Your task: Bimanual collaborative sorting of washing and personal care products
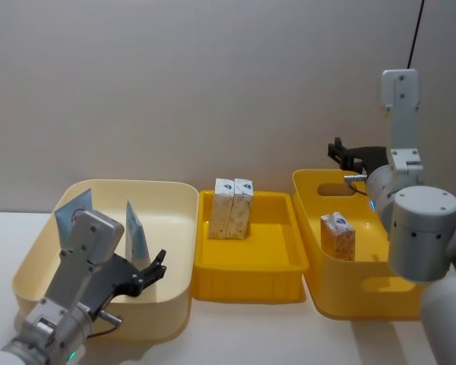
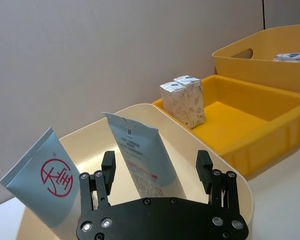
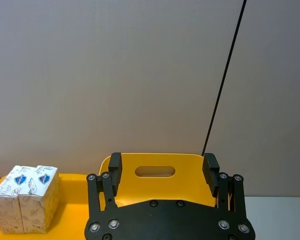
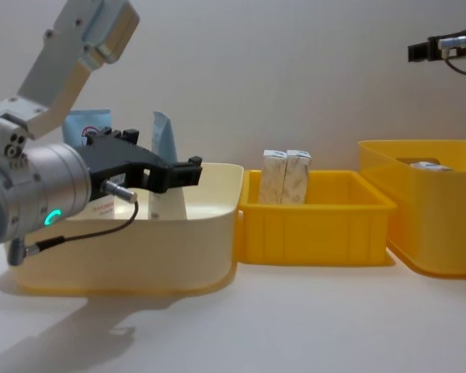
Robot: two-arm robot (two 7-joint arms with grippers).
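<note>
Two light-blue tubes stand in the cream bin (image 1: 178, 228) at the left: one with a red circle logo (image 2: 46, 175), the other edge-on (image 2: 140, 152). My left gripper (image 1: 156, 268) hovers open over that bin, and the edge-on tube (image 1: 137, 236) stands just ahead, in line with the gap between its fingers and untouched. Two white cartons (image 1: 232, 207) stand upright at the back of the middle yellow tray (image 1: 251, 270). One more carton (image 1: 337, 236) sits in the deep yellow bin (image 1: 319, 285) at the right. My right gripper (image 1: 337, 154) is raised above that bin's far rim, open and empty.
The three bins stand side by side along the table near a plain wall. White tabletop (image 4: 295, 318) lies free in front of them. A thin black cable (image 3: 222, 85) hangs down the wall behind the right bin.
</note>
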